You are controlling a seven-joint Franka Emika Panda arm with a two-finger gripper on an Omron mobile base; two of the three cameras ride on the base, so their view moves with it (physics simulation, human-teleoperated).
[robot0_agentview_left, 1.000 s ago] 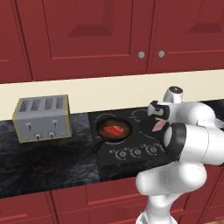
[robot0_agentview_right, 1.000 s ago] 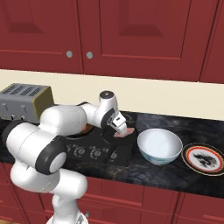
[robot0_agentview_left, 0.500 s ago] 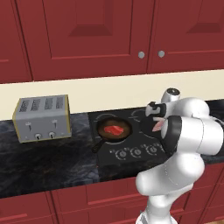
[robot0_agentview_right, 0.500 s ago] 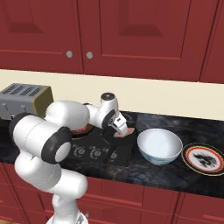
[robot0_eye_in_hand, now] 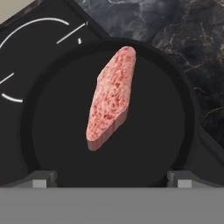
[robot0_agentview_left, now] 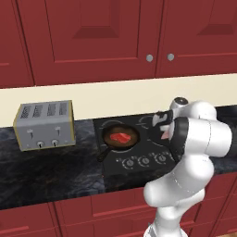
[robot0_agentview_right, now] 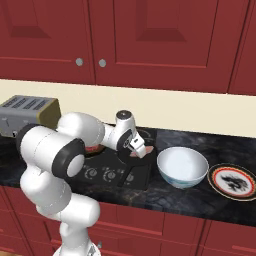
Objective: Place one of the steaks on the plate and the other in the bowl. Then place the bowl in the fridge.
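A pinkish steak (robot0_eye_in_hand: 111,98) lies in a dark frying pan (robot0_eye_in_hand: 52,144) on the stove's right side. My gripper (robot0_eye_in_hand: 111,178) hangs just above it, open, with its fingertips (robot0_eye_in_hand: 43,179) wide apart and nothing between them. From the right base the gripper (robot0_agentview_right: 137,148) hovers over that steak (robot0_agentview_right: 145,151), left of the white bowl (robot0_agentview_right: 182,166) and the patterned plate (robot0_agentview_right: 235,181). In the left base view a red steak (robot0_agentview_left: 121,137) rests in another pan (robot0_agentview_left: 109,134), left of the gripper (robot0_agentview_left: 164,129). The fridge is out of view.
A silver toaster (robot0_agentview_left: 45,125) stands on the dark counter left of the black stove (robot0_agentview_left: 139,162), whose knobs line its front. Red cabinets (robot0_agentview_left: 92,41) hang above a cream backsplash. The bowl sits close to the stove's right edge.
The hand has sunk a little toward the pan with the pinkish steak, and the elbow has swung. The jaws stay open; steaks, bowl and plate have not moved.
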